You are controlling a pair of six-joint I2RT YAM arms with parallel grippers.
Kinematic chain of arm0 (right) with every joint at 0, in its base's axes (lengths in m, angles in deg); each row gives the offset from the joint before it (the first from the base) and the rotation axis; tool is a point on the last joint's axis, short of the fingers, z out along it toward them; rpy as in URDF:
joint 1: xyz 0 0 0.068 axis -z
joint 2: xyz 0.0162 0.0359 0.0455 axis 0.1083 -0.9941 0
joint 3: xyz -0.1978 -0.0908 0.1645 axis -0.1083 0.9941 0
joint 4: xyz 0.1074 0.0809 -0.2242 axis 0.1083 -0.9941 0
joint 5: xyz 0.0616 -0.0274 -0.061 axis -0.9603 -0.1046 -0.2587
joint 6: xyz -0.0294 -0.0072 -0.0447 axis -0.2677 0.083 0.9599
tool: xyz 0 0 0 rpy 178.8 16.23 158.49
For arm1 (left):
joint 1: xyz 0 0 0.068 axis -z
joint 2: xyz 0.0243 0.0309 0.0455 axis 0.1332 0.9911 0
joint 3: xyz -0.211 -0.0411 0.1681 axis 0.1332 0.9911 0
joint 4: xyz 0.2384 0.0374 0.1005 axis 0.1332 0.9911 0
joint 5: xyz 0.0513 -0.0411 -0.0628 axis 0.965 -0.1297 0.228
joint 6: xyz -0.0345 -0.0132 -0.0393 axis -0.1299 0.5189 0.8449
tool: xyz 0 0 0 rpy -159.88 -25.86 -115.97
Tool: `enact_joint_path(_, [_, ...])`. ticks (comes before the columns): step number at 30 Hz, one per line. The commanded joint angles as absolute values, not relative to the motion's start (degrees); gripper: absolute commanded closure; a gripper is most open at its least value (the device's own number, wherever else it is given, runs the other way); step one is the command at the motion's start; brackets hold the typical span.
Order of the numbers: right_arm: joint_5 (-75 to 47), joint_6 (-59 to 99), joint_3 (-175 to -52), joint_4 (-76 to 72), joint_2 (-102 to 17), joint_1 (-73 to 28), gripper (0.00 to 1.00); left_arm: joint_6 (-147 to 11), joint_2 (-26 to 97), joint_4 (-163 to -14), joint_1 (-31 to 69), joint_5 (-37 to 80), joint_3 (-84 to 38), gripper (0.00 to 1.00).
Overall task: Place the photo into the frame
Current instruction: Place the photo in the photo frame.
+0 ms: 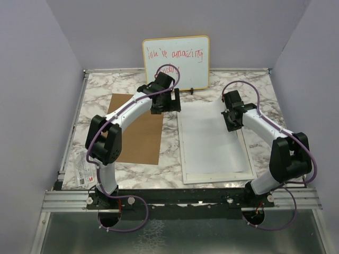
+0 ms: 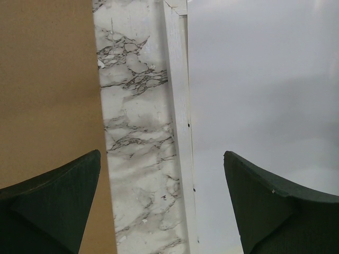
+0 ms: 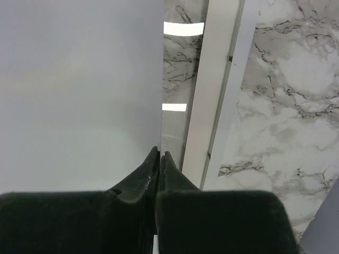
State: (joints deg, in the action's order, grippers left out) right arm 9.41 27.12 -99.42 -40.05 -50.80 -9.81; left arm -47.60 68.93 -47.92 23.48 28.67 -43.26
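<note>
My right pincer (image 3: pixel 160 157) is pressed together at the right long edge of the white-backed rectangular paper photo (image 3: pixel 79 95), perhaps nipping it. The photo lies near-to-far on the white-rimmed glossy frame (image 3: pixel 212 106). My left pincer (image 2: pixel 161 152) gapes above the frame's left rim.

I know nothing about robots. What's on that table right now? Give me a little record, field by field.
Photo: plain pale side up, lying over the frame
Frame: flat on the marble table
Backing board: brown, flat, left of the frame
Whiteboard: upright at the back, red handwriting
Left gripper: open, holding nothing, above the gap between backing board and frame
Right gripper: shut, seemingly pinching the photo's edge
</note>
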Motion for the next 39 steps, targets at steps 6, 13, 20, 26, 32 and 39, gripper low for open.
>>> enact_joint_path(6, [10.93, 31.44, -96.09, -39.94, -47.09, -9.66, 0.99, -49.11, 71.54, -48.41, 23.37, 26.90, -45.89, 0.01])
enact_joint_path(13, [10.84, 33.08, -94.96, -39.21, -45.48, -9.66, 0.99, -49.53, 72.71, -48.41, 23.37, 26.21, -46.73, 0.01])
enact_joint_path(20, [7.12, 34.53, -93.72, -38.92, -43.26, -9.61, 0.99, -49.90, 73.88, -48.31, 23.37, 25.73, -47.58, 0.01])
enact_joint_path(26, [4.51, 35.83, -92.55, -38.46, -41.28, -9.65, 0.99, -50.06, 74.98, -48.32, 23.37, 25.01, -48.33, 0.01])
enact_joint_path(32, [6.95, 29.56, -96.11, -39.44, -43.77, -9.68, 0.65, -50.25, 76.38, -48.25, 23.37, 24.89, -48.43, 0.01])
enact_joint_path(39, [12.56, 23.16, -100.69, -37.97, -45.66, -7.42, 0.33, -50.73, 78.36, -48.40, 23.37, 24.77, -48.03, 0.01])
